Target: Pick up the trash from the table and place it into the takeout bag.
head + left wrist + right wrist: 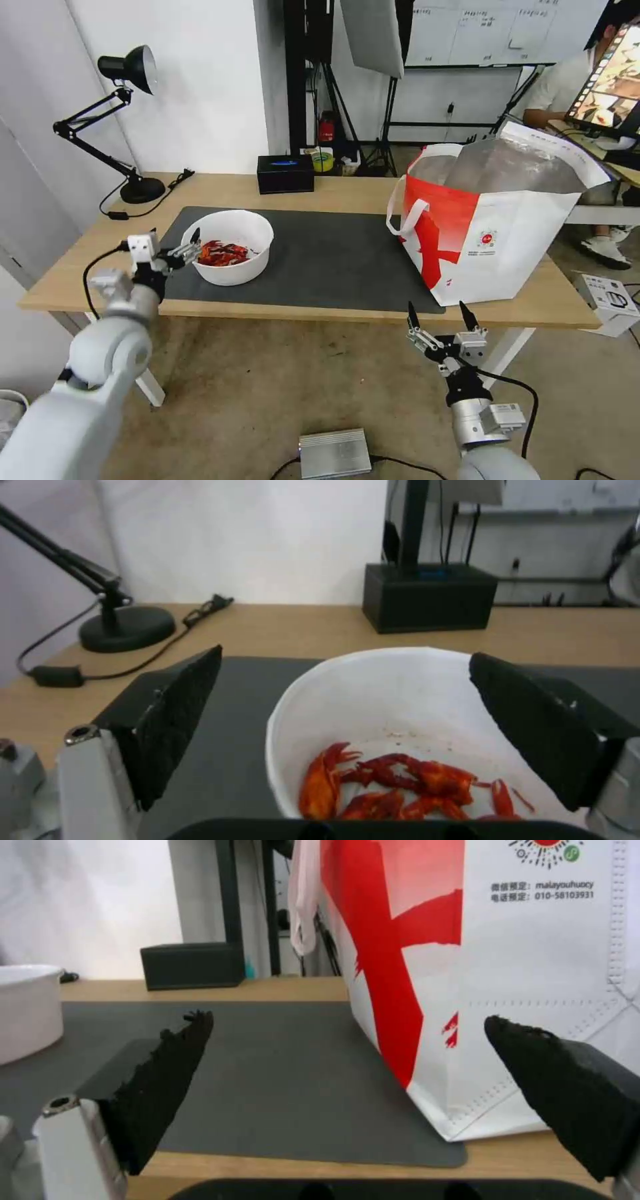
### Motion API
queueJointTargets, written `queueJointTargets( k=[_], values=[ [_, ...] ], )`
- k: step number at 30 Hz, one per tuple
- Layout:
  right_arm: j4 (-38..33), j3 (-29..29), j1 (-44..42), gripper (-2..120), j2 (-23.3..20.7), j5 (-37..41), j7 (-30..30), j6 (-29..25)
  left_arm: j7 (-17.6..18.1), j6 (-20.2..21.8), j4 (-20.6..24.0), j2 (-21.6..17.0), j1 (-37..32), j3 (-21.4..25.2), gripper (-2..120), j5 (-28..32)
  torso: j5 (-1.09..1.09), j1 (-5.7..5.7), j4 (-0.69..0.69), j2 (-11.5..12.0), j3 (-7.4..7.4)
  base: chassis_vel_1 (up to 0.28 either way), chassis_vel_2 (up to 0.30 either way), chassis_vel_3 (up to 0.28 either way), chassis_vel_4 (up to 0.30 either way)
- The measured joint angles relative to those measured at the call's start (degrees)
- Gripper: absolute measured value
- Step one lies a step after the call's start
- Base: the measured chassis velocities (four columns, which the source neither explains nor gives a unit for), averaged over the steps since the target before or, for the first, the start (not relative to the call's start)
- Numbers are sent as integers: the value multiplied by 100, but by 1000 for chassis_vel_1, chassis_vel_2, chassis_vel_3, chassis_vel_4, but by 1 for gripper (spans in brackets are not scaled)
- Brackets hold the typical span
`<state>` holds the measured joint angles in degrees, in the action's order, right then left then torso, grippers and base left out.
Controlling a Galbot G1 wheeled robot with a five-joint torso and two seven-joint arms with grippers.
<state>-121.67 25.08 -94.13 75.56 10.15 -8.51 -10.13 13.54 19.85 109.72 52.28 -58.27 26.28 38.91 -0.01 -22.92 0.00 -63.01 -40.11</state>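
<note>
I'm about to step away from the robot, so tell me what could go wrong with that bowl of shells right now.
1. The left end effector is open at the rim of the white bowl; a one-sided rim grip could tilt it and spill the red shells onto the dark mat.
2. The takeout bag stands across the mat, so that carry could slop shells.
3. The bag's soft foil mouth may sag, and the bowl could catch its edge.

One white bowl (pixel 233 245) of red shells sits on one dark mat (pixel 320 257), on one wooden table (pixel 360 190). There is one takeout bag (pixel 493 220), one black box (pixel 285 173) and one desk lamp (pixel 127 120). Two grippers show, left (pixel 187 252) and right (pixel 441 319).
</note>
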Motion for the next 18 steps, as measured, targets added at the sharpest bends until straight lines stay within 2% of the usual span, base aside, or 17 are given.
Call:
queueJointTargets(
  k=[3, 5, 6, 8, 9, 11, 12, 14, 18],
  values=[
    [0, 1, 0, 100, 0, 1, 0, -1, 10, 258, -200, -193, 397, -248, 100, 103, 0, 0, 1, 0, 0, 0, 0, 0, 0],
    [0, 0, 0, 100, 0, 0, 0, -1, 28, 747, -380, -339, 868, -435, 100, 411, -1, 0, 0, 0, 0, 0, 0, 0, 0],
    [0, 0, 0, 100, 0, 0, 0, -1, 28, 747, -380, -339, 868, -435, 100, 411, -1, 0, 0, 0, 0, 0, 0, 0, 0],
    [0, 0, 0, 100, 0, 1, 1, -3, -47, 1453, -553, -460, 1316, -543, 100, 624, 1, 0, 0, 0, 0, 0, 0, 0, 0],
    [0, 0, 0, 100, 0, 1, 1, -3, -47, 1453, -553, -460, 1316, -543, 100, 624, 1, 0, 0, 0, 0, 0, 0, 0, 0],
    [0, 0, 0, 100, 0, 1, 1, -3, -201, 2038, -822, -554, 1735, -688, 100, 782, 0, 0, 0, 0, 0, 0, 0, 0, 0],
    [0, 0, 0, 100, 0, 1, 1, -3, -201, 2038, -822, -554, 1735, -688, 100, 782, 0, 0, 0, 0, 0, 0, 0, 0, 0],
    [0, 0, 0, 100, 0, 1, 1, -4, -432, 2267, -1051, -618, 2002, -838, 100, 915, 0, 0, 1, 0, 0, 0, 0, 0, 0],
    [0, 0, 0, 100, 0, 1, 1, -4, -597, 2305, -1384, -665, 2278, -1098, 100, 1094, 1, 0, 0, 0, 0, 0, 0, 0, 0]
  ],
)
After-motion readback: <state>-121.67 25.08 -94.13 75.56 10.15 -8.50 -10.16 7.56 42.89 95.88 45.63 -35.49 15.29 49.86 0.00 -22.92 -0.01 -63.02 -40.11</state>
